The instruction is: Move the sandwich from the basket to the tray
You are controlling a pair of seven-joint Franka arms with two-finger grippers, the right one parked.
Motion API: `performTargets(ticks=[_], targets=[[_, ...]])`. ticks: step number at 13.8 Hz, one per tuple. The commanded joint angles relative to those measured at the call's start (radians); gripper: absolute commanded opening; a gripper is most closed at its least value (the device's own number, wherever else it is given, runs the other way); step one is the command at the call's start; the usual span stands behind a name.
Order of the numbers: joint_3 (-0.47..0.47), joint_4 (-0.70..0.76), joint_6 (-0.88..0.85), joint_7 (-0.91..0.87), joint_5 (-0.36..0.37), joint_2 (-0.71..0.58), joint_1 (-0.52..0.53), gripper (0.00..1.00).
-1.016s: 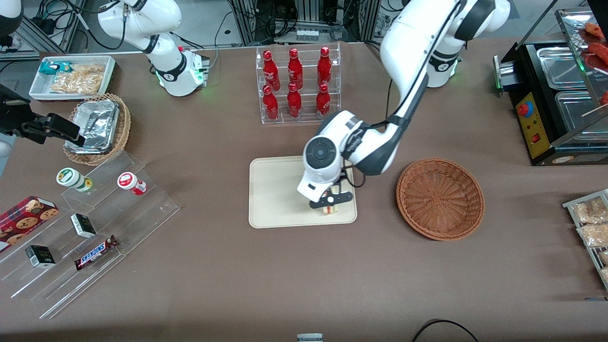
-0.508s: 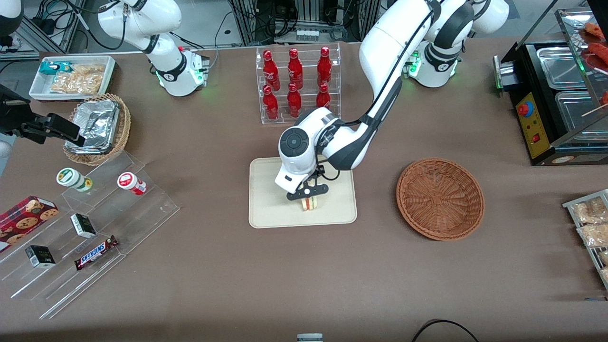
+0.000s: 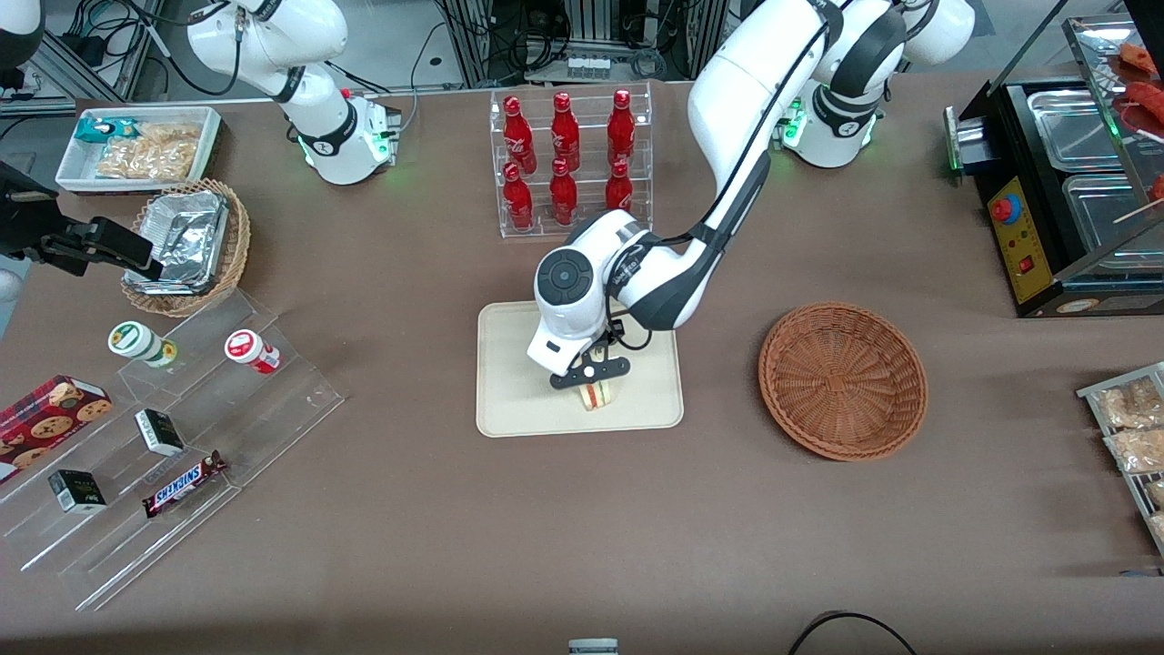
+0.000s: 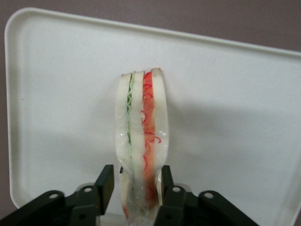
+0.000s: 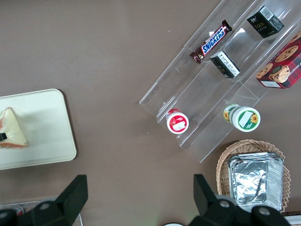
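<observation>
**Sandwich over the tray, release under way**

I have the left arm's pincer (image 3: 590, 372) down over the tray (image 3: 509, 400), near the tray's edge that faces the front camera and toward its basket-side half; the fingers (image 4: 106, 181) are opening around the sandwich (image 3: 598, 396), one beside each flat side, with the red and green filling layers running away from the pincer in the wrist view; the wedge stands on edge, cut face up toward the wrist camera, and it looks to be at or just above the tray surface; I cannot tell from these views whether it actually touches

The basket (image 3: 843, 379) sits on the table well apart from the tray, toward the working arm's end, and I see nothing inside it; so I judge the pick and the carry to be done, and the sandwich already inside the tray's rim rather than over bare table

What is left, as I read it: settle the wedge fully onto the tray if it is not yet down, finish opening the fingers, and lift the pincer away without dragging the bread; the sandwich is narrow and standing on edge, so I expect it may tip over when let go, which would be harmless as long as it stays inside the rim
</observation>
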Motion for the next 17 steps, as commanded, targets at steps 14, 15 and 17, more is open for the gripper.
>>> performTargets(ticks=[14,15,17], targets=[[0.036,-0.215,-0.304,0.317,0.006,-0.399,0.285,1.0],[0.036,-0.243,-0.304,0.363,0.006,-0.427,0.319,1.0],[0.036,-0.307,-0.308,0.437,0.006,-0.485,0.367,1.0]])
